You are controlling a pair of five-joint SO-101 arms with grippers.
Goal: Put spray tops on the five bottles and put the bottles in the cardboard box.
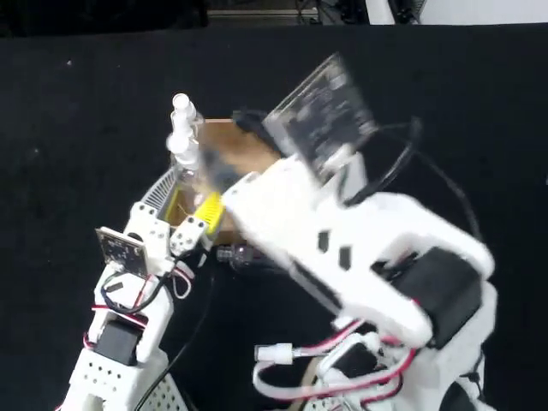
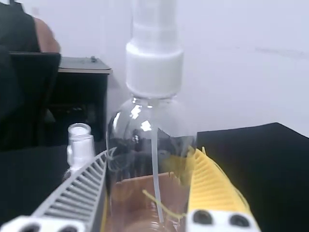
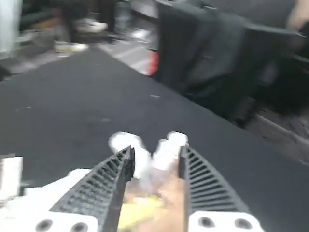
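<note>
**High view:** On a matte black table (image 1: 68, 128), the left pincer (image 1: 190, 190), with one grey ribbed finger and one yellow, grips a clear bottle (image 1: 192, 175). Its white spray top (image 1: 181, 120) stands at the corner of a brown cardboard box (image 1: 244, 154). The white right arm, blurred, hangs over the box.

**Left wrist view:** The round-shouldered bottle fills the gap between the two ribbed fingers and touches both. A thin tube runs down inside it from the smooth plastic spray top, and the box's brown card shows through the bottle. A second bottle (image 2: 79, 145), with a white spray top on, stands just beside the grey finger, outside the grip. That makes two bottles and two spray tops.

**Right wrist view:** The right pincer (image 3: 155, 151) holds its two dark ribbed fingers moderately apart, gripping nothing. Two white shapes lie just beyond the tips, too blurred to identify.
</note>
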